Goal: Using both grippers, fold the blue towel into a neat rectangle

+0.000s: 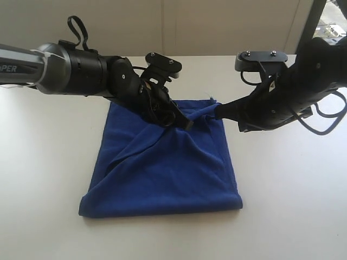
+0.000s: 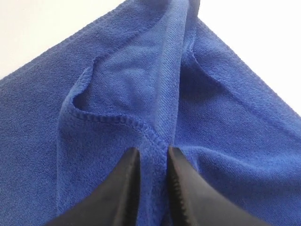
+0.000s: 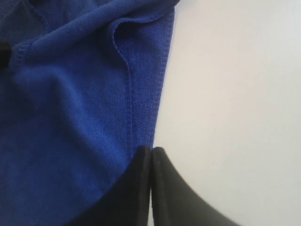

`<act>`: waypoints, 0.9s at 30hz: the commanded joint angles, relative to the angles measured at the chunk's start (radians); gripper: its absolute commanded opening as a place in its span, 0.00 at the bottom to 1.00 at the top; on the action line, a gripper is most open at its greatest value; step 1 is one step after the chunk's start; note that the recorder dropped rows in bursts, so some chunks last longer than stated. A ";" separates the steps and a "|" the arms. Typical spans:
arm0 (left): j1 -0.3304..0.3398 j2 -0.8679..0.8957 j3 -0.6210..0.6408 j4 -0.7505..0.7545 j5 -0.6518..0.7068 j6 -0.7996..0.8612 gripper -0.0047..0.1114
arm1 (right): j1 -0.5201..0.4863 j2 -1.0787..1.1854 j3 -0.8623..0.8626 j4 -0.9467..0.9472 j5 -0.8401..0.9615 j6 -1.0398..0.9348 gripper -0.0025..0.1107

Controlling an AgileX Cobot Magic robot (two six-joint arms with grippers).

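Centrally blue towel [image 1: 162,173], white table [image 1: 287,189], left claw [image 2: 154,149] astride fold

Lab-like setup; bare white table [image 1: 43,162]; plain pale wall [image 1: 217,27]

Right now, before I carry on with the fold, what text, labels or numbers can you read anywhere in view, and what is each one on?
"PER": pale letters on the left arm's grey sleeve, cut off by the exterior picture's edge, so the word is incomplete.
The blue towel: no label or print shows.
The right arm: no readable marking.
Both wrist views: no text.
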 commanded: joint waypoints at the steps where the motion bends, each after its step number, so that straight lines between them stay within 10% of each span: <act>1: 0.005 -0.002 -0.004 0.001 -0.010 0.002 0.27 | -0.007 -0.009 0.004 -0.008 0.001 0.004 0.02; 10: 0.045 -0.003 -0.004 0.071 0.026 -0.070 0.29 | -0.007 -0.009 0.004 -0.008 0.007 0.004 0.02; 17: -0.024 -0.003 -0.004 0.071 0.033 -0.074 0.56 | -0.007 -0.009 0.004 -0.008 -0.015 0.004 0.02; 27: -0.035 0.041 -0.004 0.071 -0.018 -0.074 0.56 | -0.007 -0.009 0.004 -0.008 -0.008 0.004 0.02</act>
